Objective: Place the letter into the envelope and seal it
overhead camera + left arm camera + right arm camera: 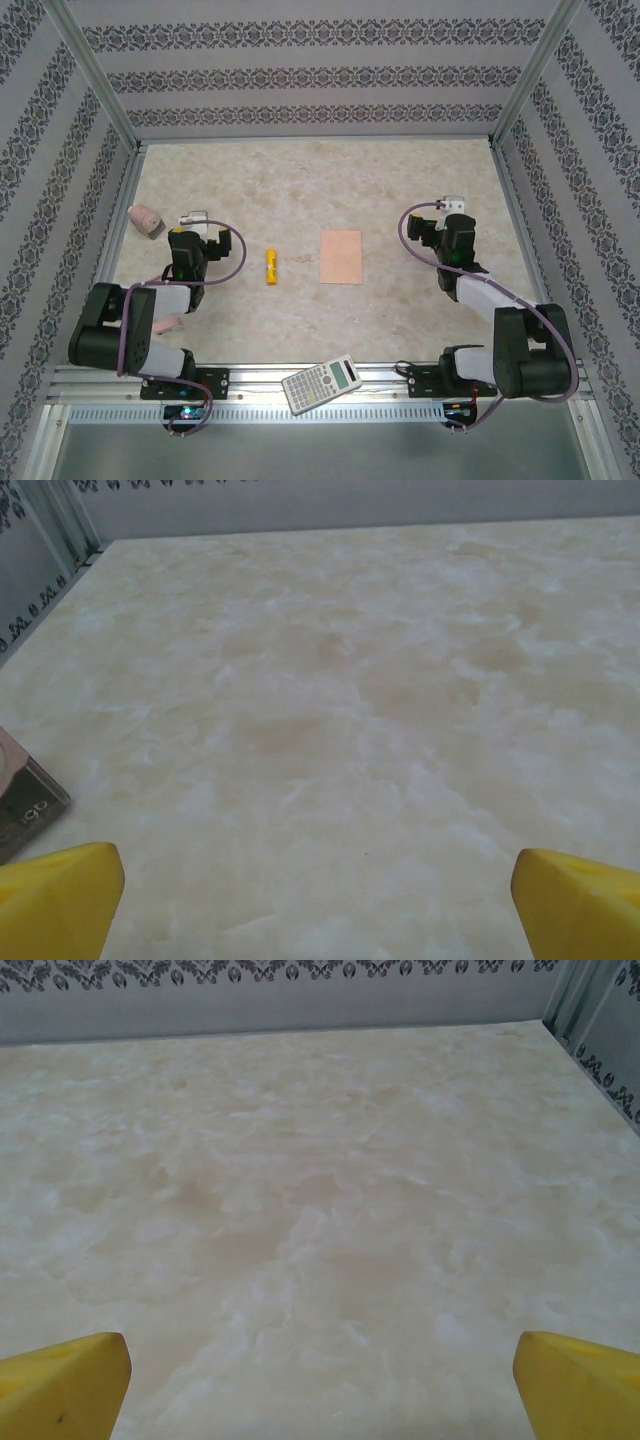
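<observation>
The peach-pink envelope [341, 257] lies flat on the marble table, midway between the two arms. The letter is out of view. My left gripper [195, 219] hovers at the left of the table, well to the left of the envelope. In the left wrist view it [320, 905] is open, its yellow fingertips [60, 900] wide apart over bare table. My right gripper [452, 206] is to the right of the envelope and a little farther back. The right wrist view has it [320, 1385] open too, nothing between its yellow fingertips [65, 1385].
A yellow glue stick [271, 267] lies left of the envelope. A pink object [146, 219] sits by the left wall, its corner [22, 800] at the left wrist view's edge. A calculator [321, 384] rests on the front rail. Patterned walls enclose the table.
</observation>
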You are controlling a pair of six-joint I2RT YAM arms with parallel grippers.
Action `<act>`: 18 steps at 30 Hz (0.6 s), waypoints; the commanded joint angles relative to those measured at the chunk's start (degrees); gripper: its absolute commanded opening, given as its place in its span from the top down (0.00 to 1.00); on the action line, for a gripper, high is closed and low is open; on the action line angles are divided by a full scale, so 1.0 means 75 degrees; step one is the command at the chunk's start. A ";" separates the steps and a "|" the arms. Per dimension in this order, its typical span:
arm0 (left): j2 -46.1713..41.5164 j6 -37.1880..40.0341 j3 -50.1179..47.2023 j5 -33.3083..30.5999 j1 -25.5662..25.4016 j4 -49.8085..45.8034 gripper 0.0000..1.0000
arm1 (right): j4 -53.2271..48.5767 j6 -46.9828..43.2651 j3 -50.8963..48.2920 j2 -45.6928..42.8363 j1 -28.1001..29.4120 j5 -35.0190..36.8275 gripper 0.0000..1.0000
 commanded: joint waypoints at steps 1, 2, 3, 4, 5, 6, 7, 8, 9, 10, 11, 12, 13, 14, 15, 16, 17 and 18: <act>0.0497 0.0125 -0.0068 -0.0004 0.0104 0.1517 0.01 | 0.1249 -0.0161 -0.0267 0.0356 -0.0157 -0.0025 0.02; 0.0658 0.0107 -0.0085 0.0023 0.0111 0.1702 0.01 | 0.1298 -0.0142 -0.0251 0.0381 -0.0178 -0.0081 0.02; 0.0781 0.0118 -0.0119 0.0092 0.0117 0.1879 0.01 | 0.1392 -0.0215 -0.0239 0.0432 -0.0190 -0.0173 0.02; 0.0917 0.0140 -0.0161 0.0155 0.0123 0.2060 0.01 | 0.1571 -0.0311 -0.0239 0.0532 -0.0201 -0.0293 0.02; 0.1048 0.0133 -0.0184 0.0159 0.0128 0.2243 0.01 | 0.1619 -0.0331 -0.0217 0.0668 -0.0212 -0.0391 0.02; 0.1163 0.0119 -0.0179 0.0146 0.0131 0.2349 0.01 | 0.1711 -0.0370 -0.0198 0.0787 -0.0225 -0.0516 0.02; 0.1236 0.0131 -0.0159 0.0144 0.0129 0.2403 0.01 | 0.1989 -0.0406 -0.0232 0.0974 -0.0225 -0.0638 0.02; 0.1168 0.0103 -0.0091 0.0183 0.0146 0.2138 0.01 | 0.2290 -0.0452 -0.0289 0.1193 -0.0217 -0.0737 0.02; 0.1119 0.0084 -0.0058 0.0237 0.0152 0.1988 0.01 | 0.2573 -0.0463 -0.0343 0.1397 -0.0209 -0.0816 0.02; 0.1169 0.0125 -0.0045 0.0294 0.0163 0.2076 0.01 | 0.2910 -0.0458 -0.0402 0.1679 -0.0216 -0.0856 0.02; 0.1203 0.0125 -0.0024 0.0300 0.0178 0.2090 0.01 | 0.3287 -0.0392 -0.0423 0.1883 -0.0262 -0.0924 0.02; 0.1164 0.0087 0.0035 0.0298 0.0186 0.1888 0.01 | 0.2996 -0.0358 -0.0361 0.1817 -0.0295 -0.1005 0.02; 0.1137 0.0092 0.0126 0.0342 0.0197 0.1673 0.01 | 0.2556 -0.0383 -0.0270 0.1658 -0.0346 -0.1099 0.02; 0.1174 0.0135 0.0241 0.0360 0.0198 0.1569 0.01 | 0.2692 -0.0366 -0.0285 0.1698 -0.0365 -0.1141 0.02; 0.1165 0.0099 0.0379 0.0300 0.0200 0.1238 0.01 | 0.2944 -0.0289 -0.0333 0.1793 -0.0394 -0.1167 0.02; 0.1100 0.0020 0.0514 0.0344 0.0254 0.0862 0.01 | 0.2901 -0.0298 -0.0327 0.1786 -0.0413 -0.1184 0.02; 0.1117 -0.0027 0.0509 0.0457 0.0342 0.0918 0.01 | 0.2662 -0.0320 -0.0279 0.1707 -0.0414 -0.1201 0.02; 0.1162 -0.0011 0.0478 0.0472 0.0341 0.1039 0.01 | 0.2690 -0.0323 -0.0280 0.1716 -0.0413 -0.1202 0.02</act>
